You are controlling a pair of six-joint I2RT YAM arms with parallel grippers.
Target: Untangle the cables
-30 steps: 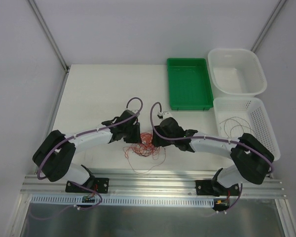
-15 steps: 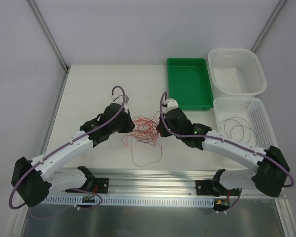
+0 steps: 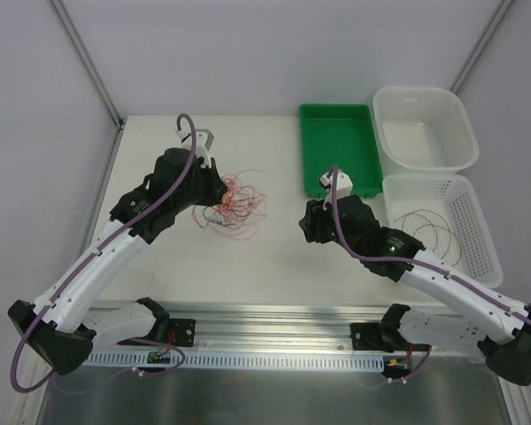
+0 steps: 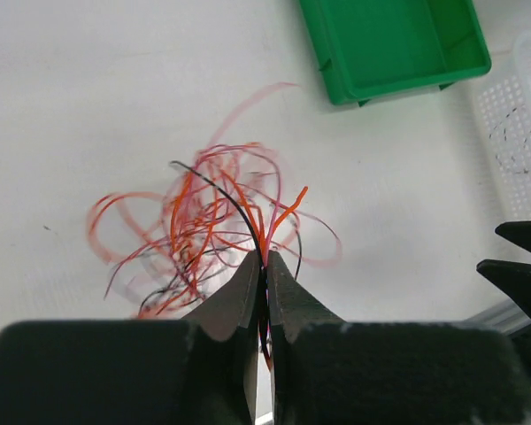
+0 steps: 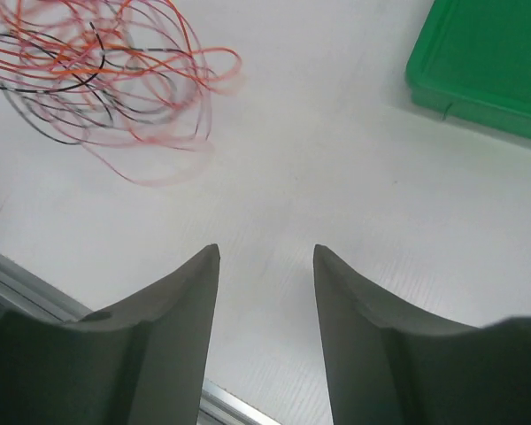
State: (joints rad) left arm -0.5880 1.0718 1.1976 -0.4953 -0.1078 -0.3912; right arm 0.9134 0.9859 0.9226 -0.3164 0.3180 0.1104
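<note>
The cables (image 3: 234, 205) are a loose tangle of thin red, orange and black loops at the table's left middle. My left gripper (image 3: 214, 200) is at the tangle's left edge. In the left wrist view the gripper (image 4: 265, 262) is shut on a few red, orange and black strands, and the rest of the cables (image 4: 199, 221) fan out blurred beyond the fingertips. My right gripper (image 3: 311, 227) is to the right of the tangle, apart from it. The right wrist view shows that gripper (image 5: 265, 252) open over bare table, with the cables (image 5: 97, 62) at upper left.
A green tray (image 3: 339, 150) stands at the back right, with a white tub (image 3: 425, 133) beside it. A white mesh basket (image 3: 473, 226) in front of the tub holds a thin dark wire loop (image 3: 420, 232). A metal rail (image 3: 274, 332) runs along the near edge.
My left gripper has closed on the tangle and carried it back and to the left. My right gripper closed, then let go, opened and drew away to the right.
</note>
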